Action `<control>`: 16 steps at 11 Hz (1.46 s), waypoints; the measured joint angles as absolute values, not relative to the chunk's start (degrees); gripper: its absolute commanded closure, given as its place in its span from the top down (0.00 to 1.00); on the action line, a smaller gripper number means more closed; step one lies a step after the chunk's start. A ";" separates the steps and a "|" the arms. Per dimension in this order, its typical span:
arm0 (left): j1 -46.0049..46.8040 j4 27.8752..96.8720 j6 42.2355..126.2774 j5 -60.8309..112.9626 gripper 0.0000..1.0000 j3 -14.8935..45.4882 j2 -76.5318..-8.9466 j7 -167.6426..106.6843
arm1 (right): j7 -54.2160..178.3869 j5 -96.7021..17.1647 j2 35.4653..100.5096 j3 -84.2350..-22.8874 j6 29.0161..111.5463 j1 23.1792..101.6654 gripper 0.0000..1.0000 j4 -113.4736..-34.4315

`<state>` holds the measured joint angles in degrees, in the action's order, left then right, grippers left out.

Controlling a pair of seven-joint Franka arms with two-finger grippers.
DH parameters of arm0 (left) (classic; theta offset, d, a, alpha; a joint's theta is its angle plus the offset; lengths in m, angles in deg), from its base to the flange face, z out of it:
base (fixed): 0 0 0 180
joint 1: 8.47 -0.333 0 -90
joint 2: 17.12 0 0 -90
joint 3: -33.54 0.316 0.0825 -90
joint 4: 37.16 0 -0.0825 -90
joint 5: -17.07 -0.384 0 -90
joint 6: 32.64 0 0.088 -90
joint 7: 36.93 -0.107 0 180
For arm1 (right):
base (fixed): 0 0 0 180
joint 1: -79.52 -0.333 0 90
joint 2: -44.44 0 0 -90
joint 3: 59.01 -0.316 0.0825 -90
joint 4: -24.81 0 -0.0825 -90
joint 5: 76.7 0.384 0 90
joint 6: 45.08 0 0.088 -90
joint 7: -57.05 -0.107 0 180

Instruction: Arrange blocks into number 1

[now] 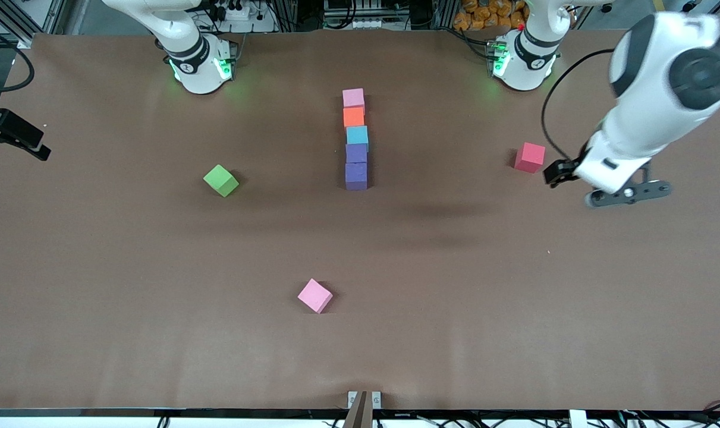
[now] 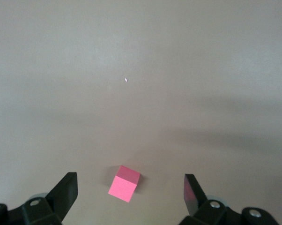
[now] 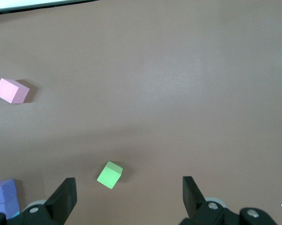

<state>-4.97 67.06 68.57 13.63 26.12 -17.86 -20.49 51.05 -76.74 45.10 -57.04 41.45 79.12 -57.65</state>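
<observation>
Five blocks stand in a straight touching column at mid-table. From the robots' side toward the front camera they are pale pink (image 1: 353,97), orange (image 1: 354,116), sky blue (image 1: 357,135), purple (image 1: 356,153) and purple (image 1: 356,175). The end purple block (image 3: 3,193) also shows in the right wrist view. My left gripper (image 1: 627,194) (image 2: 130,178) hangs open and empty, high over the table near the red cube. My right gripper (image 3: 129,182) is also open and empty, high above the green cube, and it is at the left edge of the front view.
A red cube (image 1: 530,157) (image 2: 124,183) lies toward the left arm's end. A green cube (image 1: 221,180) (image 3: 109,174) lies toward the right arm's end. Another pink cube (image 1: 315,295) (image 3: 11,90) sits alone nearer the front camera. My right gripper (image 1: 15,138) juts in at the table's edge.
</observation>
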 measured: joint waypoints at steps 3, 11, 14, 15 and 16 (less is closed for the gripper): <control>-5.37 61.64 64.97 16.74 1.00 28.84 -15.42 -25.98 | 51.05 -76.74 45.11 -57.04 41.43 79.12 1.00 -57.65; -5.81 49.47 51.87 16.38 1.00 29.19 -15.28 -32.69 | 51.05 -76.74 45.12 -57.11 41.43 79.12 1.00 -57.65; -5.81 49.17 51.67 16.38 1.00 29.23 -15.29 -32.73 | 51.05 -76.74 45.12 -57.17 41.43 79.12 1.00 -57.65; -5.79 49.17 51.67 16.38 1.00 29.11 -15.29 -32.73 | 51.04 -76.74 45.12 -57.17 41.43 79.12 1.00 -57.65; -5.77 49.17 51.66 16.38 1.00 29.02 -15.29 -32.73 | 51.04 -76.74 45.12 -57.17 41.43 79.12 1.00 -57.65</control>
